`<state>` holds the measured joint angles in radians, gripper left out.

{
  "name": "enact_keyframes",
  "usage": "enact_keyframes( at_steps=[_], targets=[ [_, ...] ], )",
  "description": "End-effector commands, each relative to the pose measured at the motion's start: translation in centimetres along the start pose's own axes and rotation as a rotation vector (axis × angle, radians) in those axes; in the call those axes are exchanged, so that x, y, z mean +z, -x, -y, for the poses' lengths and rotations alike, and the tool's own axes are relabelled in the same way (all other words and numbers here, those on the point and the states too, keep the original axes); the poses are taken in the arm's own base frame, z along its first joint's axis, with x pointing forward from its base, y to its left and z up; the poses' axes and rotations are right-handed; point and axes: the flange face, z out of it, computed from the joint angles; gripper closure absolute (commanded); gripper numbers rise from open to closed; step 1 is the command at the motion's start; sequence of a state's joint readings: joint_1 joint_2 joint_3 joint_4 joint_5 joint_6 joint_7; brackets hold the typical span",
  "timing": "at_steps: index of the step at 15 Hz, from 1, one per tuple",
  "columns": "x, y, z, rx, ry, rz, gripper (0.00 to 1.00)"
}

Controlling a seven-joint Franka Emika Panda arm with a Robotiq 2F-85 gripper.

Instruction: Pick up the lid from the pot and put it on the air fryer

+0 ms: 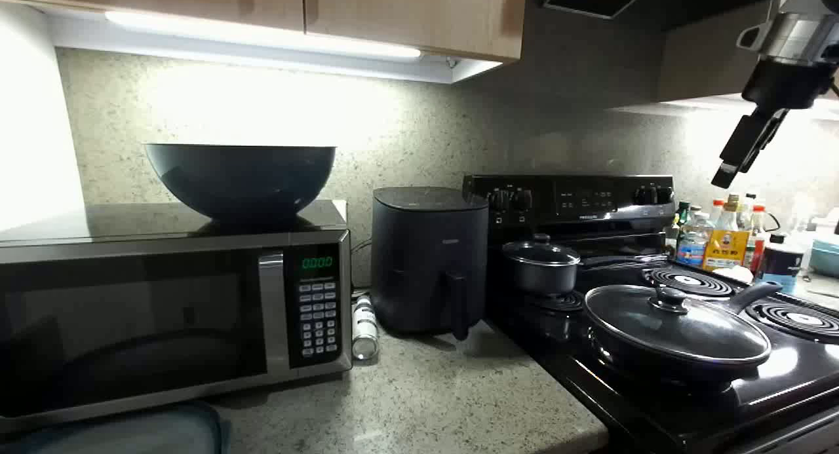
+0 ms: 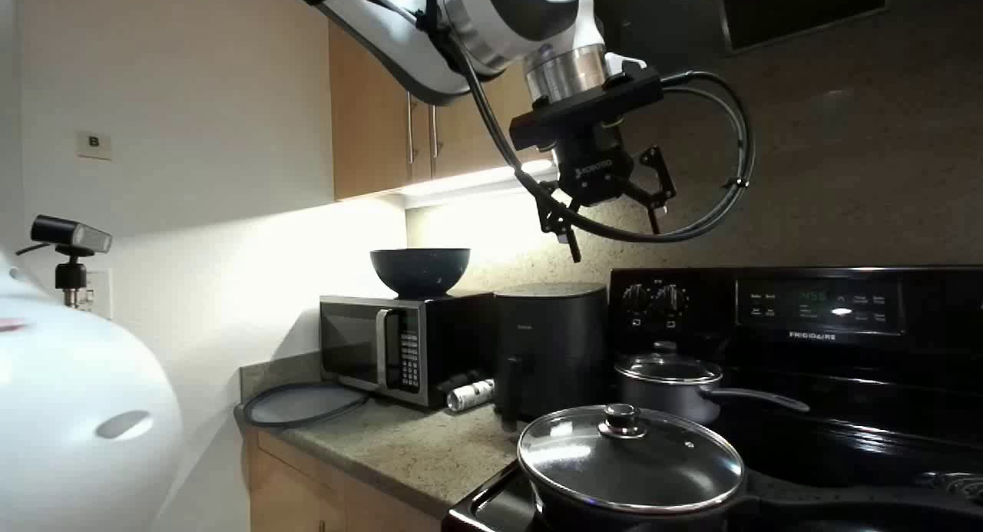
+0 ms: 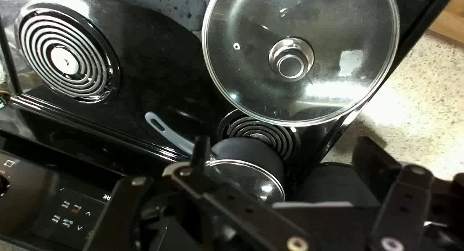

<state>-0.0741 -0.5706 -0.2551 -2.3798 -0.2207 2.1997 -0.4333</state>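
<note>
- On the small pot (image 1: pixel 541 280) at the back of the stove (image 3: pixel 159 80) sits the lid (image 1: pixel 541 253).
- Nothing is done yet, I think: lifting it, carrying it and setting it on the air fryer (image 1: pixel 429 261) are left.
- It looks like clear glass, round, with a shiny rim.
- My gripper (image 2: pixel 614 239) hangs high up, spread wide, holding nothing.
- Beside the pot, the air fryer is dull black with round corners.
- Farther out, the counter (image 1: pixel 419 408) looks speckled.

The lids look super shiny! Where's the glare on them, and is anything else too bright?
Wrist view: the big lid has a wide white streak, and the little lid has small bright spots; in both exterior views, the wall looks washed out under the cupboard light.
</note>
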Motion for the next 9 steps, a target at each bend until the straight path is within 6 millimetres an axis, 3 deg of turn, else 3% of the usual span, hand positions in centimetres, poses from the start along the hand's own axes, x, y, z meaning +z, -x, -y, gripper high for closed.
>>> enact_keyframes(
  at_steps=[1,7,9],
  targets=[
    [0.0,0.0,0.0,0.000,0.000,0.001,0.00],
    [0.0,0.0,0.0,0.000,0.000,0.001,0.00],
    [0.6,-1.1,0.0,-0.009,-0.003,0.020,0.00]
  ],
)
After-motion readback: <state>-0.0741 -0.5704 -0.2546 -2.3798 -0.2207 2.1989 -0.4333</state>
